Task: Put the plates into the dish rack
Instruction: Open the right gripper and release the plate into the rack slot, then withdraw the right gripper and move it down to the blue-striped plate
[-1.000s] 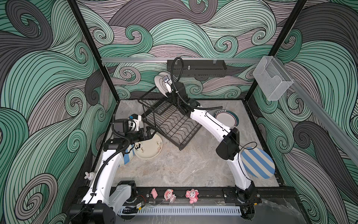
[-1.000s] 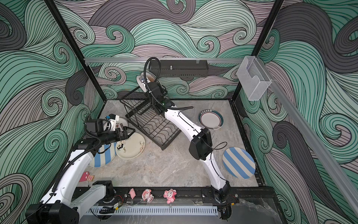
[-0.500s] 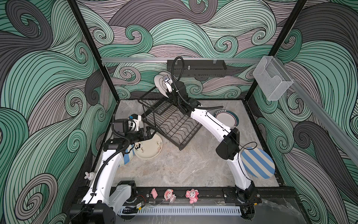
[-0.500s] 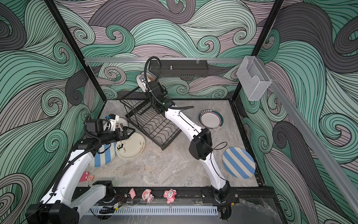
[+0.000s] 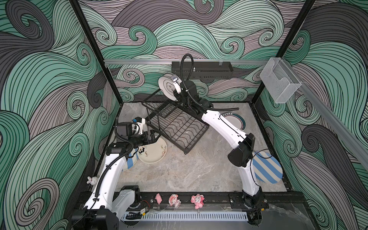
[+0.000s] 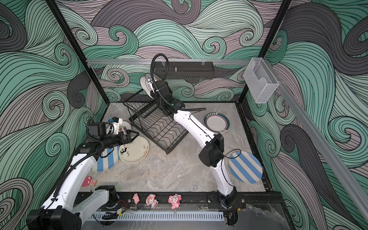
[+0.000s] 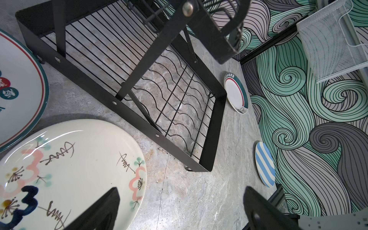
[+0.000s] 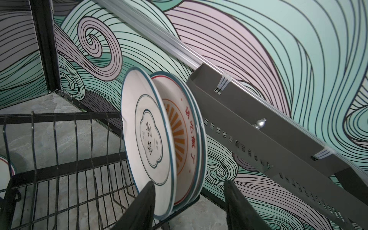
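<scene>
The black wire dish rack (image 5: 179,127) (image 6: 159,129) stands at the back middle. In its raised upper basket stand upright plates: a teal-rimmed white plate with black characters (image 8: 147,139) in front of an orange-sunburst plate (image 8: 179,135). My right gripper (image 8: 189,205) (image 5: 176,93) is open, its jaws straddling their lower rims with a gap on one side. My left gripper (image 7: 179,211) (image 5: 154,137) hangs open above the edge of a cream plate (image 7: 69,169) (image 6: 135,151) that lies flat beside the rack.
More plates lie flat: blue-striped ones (image 5: 266,167) (image 6: 105,161), a teal-rimmed one (image 5: 235,121), one with red characters (image 7: 18,89). A black perforated trough (image 5: 201,69) and a clear box (image 5: 278,83) hang on the walls. Figurines (image 5: 175,200) line the front rail.
My right gripper's jaws have spread apart and let go of the front plate, which stays standing in the upper basket. The left arm has not moved.
</scene>
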Controlling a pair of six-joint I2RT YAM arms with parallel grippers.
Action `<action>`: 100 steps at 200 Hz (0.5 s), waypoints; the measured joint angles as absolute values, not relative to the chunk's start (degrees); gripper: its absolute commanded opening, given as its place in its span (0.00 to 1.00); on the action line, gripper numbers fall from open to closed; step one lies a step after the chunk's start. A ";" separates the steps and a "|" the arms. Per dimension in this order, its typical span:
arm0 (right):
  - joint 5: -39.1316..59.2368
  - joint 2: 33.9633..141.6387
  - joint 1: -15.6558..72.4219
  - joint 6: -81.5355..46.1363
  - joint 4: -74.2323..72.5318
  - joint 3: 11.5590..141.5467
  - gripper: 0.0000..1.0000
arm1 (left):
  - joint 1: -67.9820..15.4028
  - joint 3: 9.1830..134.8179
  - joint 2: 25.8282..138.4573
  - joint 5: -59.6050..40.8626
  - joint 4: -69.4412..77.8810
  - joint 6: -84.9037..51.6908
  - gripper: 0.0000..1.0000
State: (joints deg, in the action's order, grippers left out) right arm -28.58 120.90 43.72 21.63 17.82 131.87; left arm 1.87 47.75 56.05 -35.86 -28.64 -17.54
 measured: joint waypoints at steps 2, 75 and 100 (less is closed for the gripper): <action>-28.58 120.25 43.70 21.54 17.85 131.37 0.58 | 1.87 47.75 56.05 -35.90 -28.64 -17.54 0.99; -23.05 100.51 37.78 12.29 17.80 107.79 0.62 | 1.87 47.46 56.14 -37.12 -28.53 -17.56 0.99; -18.52 93.41 34.15 7.33 18.59 95.59 0.63 | 1.87 47.13 56.03 -37.15 -28.47 -17.56 0.98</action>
State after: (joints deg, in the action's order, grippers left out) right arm -18.52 93.41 34.15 7.33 18.59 95.59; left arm 1.87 47.13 56.03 -37.15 -28.47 -17.56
